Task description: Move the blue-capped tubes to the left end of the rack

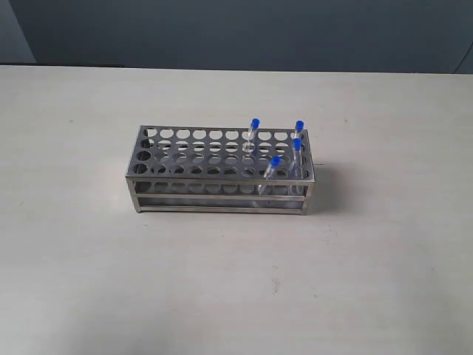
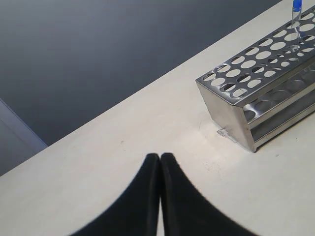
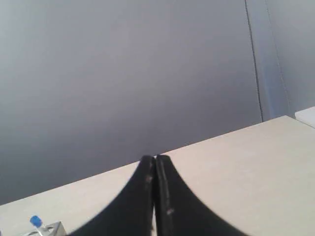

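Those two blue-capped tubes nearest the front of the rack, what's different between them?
The left front tube leans, its cap tipped to the right; the right front tube stands almost upright. The left one's cap sits lower than the right one's. The right one stands at the rack's right end; the left one is a little further in. Both are slim, clear and blue-capped.

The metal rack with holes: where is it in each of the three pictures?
Exterior view: the rack stands mid-table, blue-capped tubes toward its right end.
Left wrist view: in the picture's upper right, end wall facing the camera.
Right wrist view: just a corner, at the picture's bottom-left edge.
Shared landmark: its blue-capped tubes.
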Tool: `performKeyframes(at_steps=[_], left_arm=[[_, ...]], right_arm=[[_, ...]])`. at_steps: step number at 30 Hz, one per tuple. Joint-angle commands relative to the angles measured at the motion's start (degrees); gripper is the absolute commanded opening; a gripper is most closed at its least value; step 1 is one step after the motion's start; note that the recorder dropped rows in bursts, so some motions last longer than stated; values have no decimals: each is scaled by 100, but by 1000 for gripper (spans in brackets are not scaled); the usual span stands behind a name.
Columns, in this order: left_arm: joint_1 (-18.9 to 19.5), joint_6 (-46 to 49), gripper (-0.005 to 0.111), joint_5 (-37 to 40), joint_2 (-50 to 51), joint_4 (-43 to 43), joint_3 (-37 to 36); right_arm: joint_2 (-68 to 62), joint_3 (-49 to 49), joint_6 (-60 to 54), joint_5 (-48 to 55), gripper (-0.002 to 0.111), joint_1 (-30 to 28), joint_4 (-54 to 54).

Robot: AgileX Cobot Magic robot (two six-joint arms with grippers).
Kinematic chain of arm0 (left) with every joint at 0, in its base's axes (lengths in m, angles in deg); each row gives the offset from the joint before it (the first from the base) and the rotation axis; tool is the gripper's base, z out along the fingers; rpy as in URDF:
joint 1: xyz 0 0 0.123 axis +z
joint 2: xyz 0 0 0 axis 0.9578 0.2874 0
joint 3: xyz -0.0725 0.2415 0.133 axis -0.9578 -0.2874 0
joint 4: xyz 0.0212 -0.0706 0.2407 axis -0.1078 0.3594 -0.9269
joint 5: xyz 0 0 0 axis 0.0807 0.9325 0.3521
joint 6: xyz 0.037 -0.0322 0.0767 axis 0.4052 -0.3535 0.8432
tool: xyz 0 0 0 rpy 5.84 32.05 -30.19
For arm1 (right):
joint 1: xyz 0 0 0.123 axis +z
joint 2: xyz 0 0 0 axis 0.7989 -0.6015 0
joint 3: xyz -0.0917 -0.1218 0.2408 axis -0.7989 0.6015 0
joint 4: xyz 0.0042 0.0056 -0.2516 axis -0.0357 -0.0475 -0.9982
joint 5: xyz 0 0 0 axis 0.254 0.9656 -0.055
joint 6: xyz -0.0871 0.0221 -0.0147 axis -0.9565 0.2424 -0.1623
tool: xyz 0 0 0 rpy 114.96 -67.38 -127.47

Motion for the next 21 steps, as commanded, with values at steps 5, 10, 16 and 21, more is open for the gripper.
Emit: performKeyframes(at_steps=[5, 10, 16, 21], left_arm=[[-22, -28, 1, -46, 20, -11, 30], [-22, -28, 1, -46, 20, -11, 30], [-22, -28, 1, -46, 20, -11, 30], [-22, -28, 1, -46, 20, -11, 30]], right_arm=[[24, 8, 704, -1636, -1, -36, 834], [24, 8, 1257, -2293, -1, -36, 1200], [24, 8, 1275, -2679, -1, -36, 1200], [24, 8, 1275, -2701, -1, -36, 1207]])
